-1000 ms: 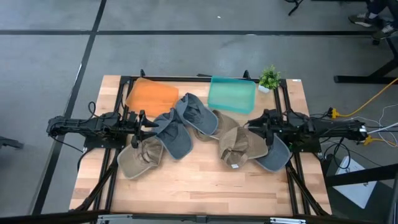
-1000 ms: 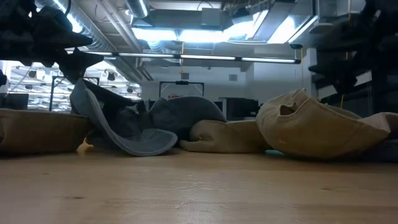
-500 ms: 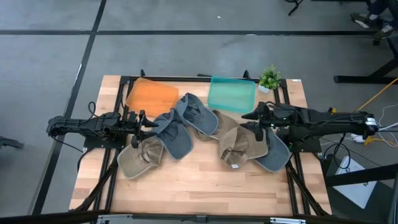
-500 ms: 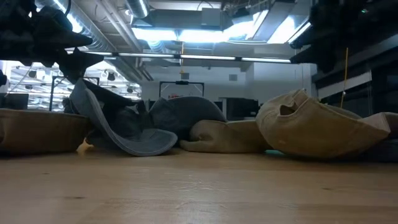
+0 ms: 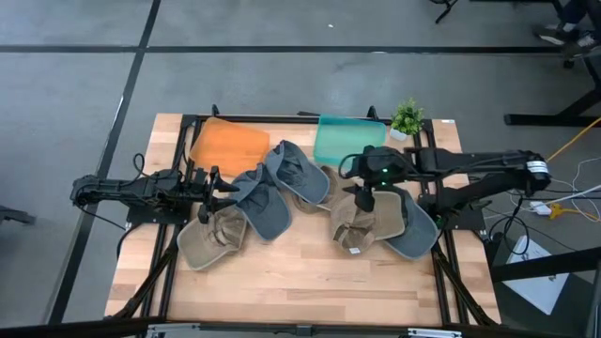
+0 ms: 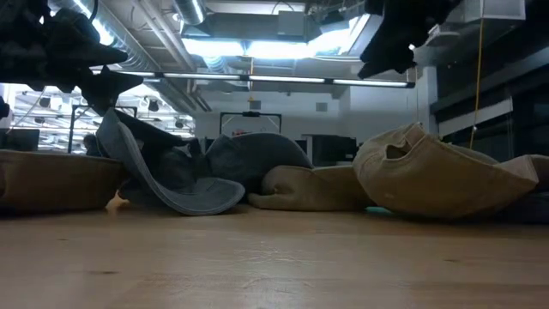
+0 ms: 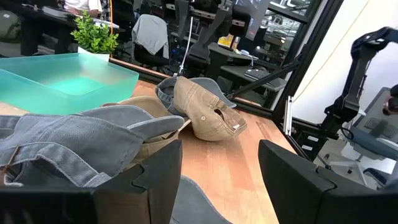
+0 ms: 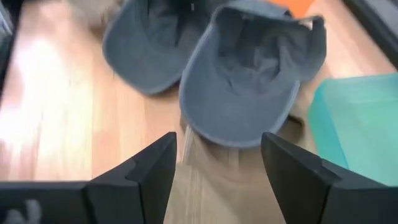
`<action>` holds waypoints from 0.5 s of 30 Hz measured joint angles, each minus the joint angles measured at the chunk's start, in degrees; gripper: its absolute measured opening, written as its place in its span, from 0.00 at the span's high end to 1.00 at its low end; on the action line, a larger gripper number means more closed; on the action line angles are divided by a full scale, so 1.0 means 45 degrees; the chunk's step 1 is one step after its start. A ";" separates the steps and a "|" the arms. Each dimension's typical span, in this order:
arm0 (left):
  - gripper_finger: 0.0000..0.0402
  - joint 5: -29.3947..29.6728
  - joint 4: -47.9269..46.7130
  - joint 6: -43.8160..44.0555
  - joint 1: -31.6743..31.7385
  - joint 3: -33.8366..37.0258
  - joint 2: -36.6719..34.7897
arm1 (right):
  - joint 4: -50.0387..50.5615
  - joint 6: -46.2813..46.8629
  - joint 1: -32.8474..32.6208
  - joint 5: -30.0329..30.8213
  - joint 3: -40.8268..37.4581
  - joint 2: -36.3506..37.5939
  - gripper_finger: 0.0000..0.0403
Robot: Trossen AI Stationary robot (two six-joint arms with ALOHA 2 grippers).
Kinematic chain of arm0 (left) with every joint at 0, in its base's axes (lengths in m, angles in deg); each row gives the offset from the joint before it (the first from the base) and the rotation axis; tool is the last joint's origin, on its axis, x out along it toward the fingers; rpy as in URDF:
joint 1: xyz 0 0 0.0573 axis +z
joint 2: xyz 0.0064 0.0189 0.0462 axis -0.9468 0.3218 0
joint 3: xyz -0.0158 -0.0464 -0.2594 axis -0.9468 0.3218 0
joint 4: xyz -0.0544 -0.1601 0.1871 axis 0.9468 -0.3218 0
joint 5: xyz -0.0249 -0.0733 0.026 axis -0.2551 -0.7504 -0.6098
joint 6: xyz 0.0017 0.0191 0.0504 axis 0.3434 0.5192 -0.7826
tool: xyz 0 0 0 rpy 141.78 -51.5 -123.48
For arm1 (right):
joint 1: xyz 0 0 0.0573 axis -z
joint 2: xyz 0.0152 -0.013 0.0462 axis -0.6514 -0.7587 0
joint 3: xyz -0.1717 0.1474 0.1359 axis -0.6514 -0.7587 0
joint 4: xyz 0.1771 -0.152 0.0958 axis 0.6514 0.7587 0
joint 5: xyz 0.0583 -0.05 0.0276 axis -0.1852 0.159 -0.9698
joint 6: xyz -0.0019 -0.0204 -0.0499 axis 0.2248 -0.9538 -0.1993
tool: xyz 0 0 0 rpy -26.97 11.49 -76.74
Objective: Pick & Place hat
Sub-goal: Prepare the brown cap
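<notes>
Several caps lie in a pile across the table: grey-blue ones [image 5: 265, 205] [image 5: 297, 171], tan ones [image 5: 212, 237] [image 5: 362, 222] and a grey one [image 5: 417, 233] under the tan cap's right side. My right gripper [image 5: 362, 184] [image 8: 221, 180] hangs open above the right tan cap [image 8: 214, 186], pointing down, with two grey-blue caps [image 8: 249, 81] ahead of it. In the low view it is high up [image 6: 399, 34], clear of the tan cap [image 6: 437, 176]. My left gripper [image 5: 222, 192] [image 7: 217, 180] waits open beside a grey-blue cap [image 7: 74, 143].
An orange tray [image 5: 228, 144] and a teal tray [image 5: 349, 143] sit at the far edge, with a small potted plant [image 5: 407, 117] at the far right corner. Bare wood [image 5: 300, 272] runs along the near edge. Black frame rails [image 5: 441, 263] border both sides.
My right gripper has swung from the table's right side toward the left, rising as it went and tipping down, and now hangs over the right tan cap. Its fingers stay open. The caps and my left arm have kept still.
</notes>
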 joint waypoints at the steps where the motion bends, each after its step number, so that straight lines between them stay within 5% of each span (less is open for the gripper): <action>1: 0.48 0.0000 0.0000 0.0000 0.0000 0.0004 0.0000 | 0.0785 0.0175 0.0000 0.0174 0.0396 -0.0259 0.42; 8: 0.48 -0.0005 0.0000 0.0000 -0.0001 0.0004 0.0000 | 0.6157 0.0696 0.0009 0.0524 0.2364 -0.1503 0.42; 15: 0.48 0.0000 0.0000 0.0000 -0.0002 -0.0001 -0.0001 | 0.7135 -0.0508 0.0000 0.0098 0.1055 -0.1496 0.42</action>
